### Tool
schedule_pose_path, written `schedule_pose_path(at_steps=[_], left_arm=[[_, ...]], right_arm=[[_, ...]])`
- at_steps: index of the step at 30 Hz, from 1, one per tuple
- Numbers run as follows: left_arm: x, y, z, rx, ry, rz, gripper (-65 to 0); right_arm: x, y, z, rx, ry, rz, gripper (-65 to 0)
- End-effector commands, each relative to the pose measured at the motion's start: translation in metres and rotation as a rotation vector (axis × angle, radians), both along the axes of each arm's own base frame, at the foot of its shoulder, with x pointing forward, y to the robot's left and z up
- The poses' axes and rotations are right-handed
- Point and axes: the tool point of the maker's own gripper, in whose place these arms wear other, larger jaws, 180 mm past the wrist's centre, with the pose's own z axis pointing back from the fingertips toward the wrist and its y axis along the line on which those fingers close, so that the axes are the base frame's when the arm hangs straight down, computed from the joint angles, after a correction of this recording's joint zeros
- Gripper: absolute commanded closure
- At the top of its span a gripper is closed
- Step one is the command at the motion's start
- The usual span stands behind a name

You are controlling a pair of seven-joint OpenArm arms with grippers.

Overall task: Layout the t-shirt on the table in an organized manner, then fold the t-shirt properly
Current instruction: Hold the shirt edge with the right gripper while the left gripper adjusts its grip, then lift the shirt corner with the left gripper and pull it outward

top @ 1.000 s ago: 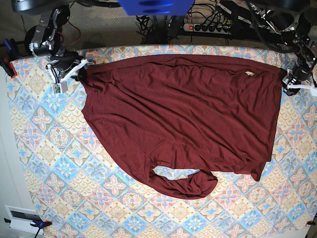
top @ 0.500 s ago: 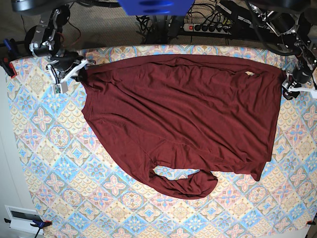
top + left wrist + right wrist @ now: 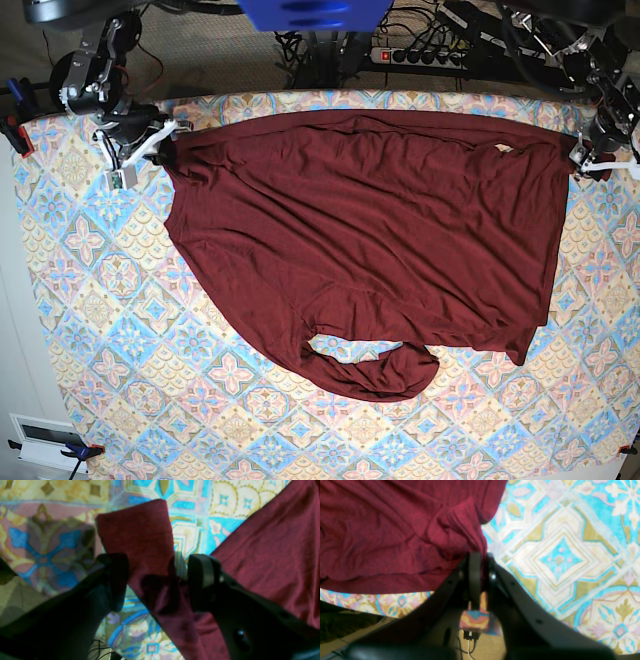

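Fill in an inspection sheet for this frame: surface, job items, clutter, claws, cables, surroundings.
Surface: table under a pastel diamond-tile cloth.
Job items: maroon t-shirt spread out, wrinkled, with the near edge curled into a loop.
Clutter: nothing seen.
Claws: left claw open, a shirt corner lying between its jaws; right claw shut on the shirt's other far corner.
Cables: power strip and loose wires behind the table.
Surroundings: clamps at the table edges.

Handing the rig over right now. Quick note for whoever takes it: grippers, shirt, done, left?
Left gripper: open, a strip of the t-shirt lies between its jaws, not clamped.
Right gripper: shut on the t-shirt's corner at the far edge.
T-shirt: spread mostly flat on the table, wrinkled, near edge curled into a loop.
Done: rough layout.
Left: smooth it out, straighten the near edge, all folds.
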Motion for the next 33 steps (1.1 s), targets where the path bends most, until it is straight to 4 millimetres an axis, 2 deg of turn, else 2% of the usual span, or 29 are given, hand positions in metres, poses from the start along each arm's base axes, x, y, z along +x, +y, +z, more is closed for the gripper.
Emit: schedule_pose_path(at_steps=[1,2,4,8,12,14,16,20,23,25,29,31,33], left_arm=[[0.001,0.003,0.005,0.016,-0.002,-0.001,-34.2],[0.001,0.002,0.003,0.018,0.003,-0.002,-32.2],[0.0,0.003,0.003,0.029,0.008,-0.003,-24.2],[0.007,0.004,0.006,0.031,-0.009,0.001,-0.1],[0.013,0.004,0.014,0.041,-0.033,-0.006,-0.2],[0.018,0.006,0.031,0.059,-0.085,-0.013,0.0],[0.02,-0.006,0.046,0.046,-0.161,-0.073,0.0],[0.03,-0.046,0.097,0.042,-0.294,-0.3,0.0],[0.029,-0.067,0.139,0.028,-0.401,-0.426,0.0],[0.033,-0.084,0.158,-0.037,-0.476,-0.496,0.0],[0.043,-0.117,0.204,-0.109,-0.651,-0.623,0.0],[0.049,-0.121,0.22,-0.099,-0.712,-0.638,0.0],[0.058,-0.113,0.237,-0.065,-0.776,-0.617,0.0]], right_arm=[[0.007,-0.001,0.01,-0.003,-0.043,0.005,0.0],[0.007,-0.001,0.01,-0.003,-0.043,0.005,0.0],[0.007,-0.001,0.01,-0.003,-0.043,0.005,0.0],[0.007,-0.002,0.01,-0.003,-0.044,0.005,0.0],[0.007,-0.002,0.01,-0.003,-0.044,0.005,0.0],[0.007,-0.002,0.01,-0.002,-0.045,0.004,0.0],[0.007,-0.003,0.009,-0.005,-0.043,0.001,0.0],[0.007,-0.004,0.009,-0.005,-0.042,-0.002,0.0],[0.007,-0.006,0.009,-0.011,-0.04,-0.003,0.0],[0.007,-0.006,0.009,-0.011,-0.042,-0.003,0.0],[0.025,-0.005,0.019,-0.01,-0.09,-0.004,0.0],[0.027,-0.005,0.02,-0.009,-0.094,-0.005,0.0],[0.029,-0.005,0.021,-0.009,-0.098,-0.005,0.0]])
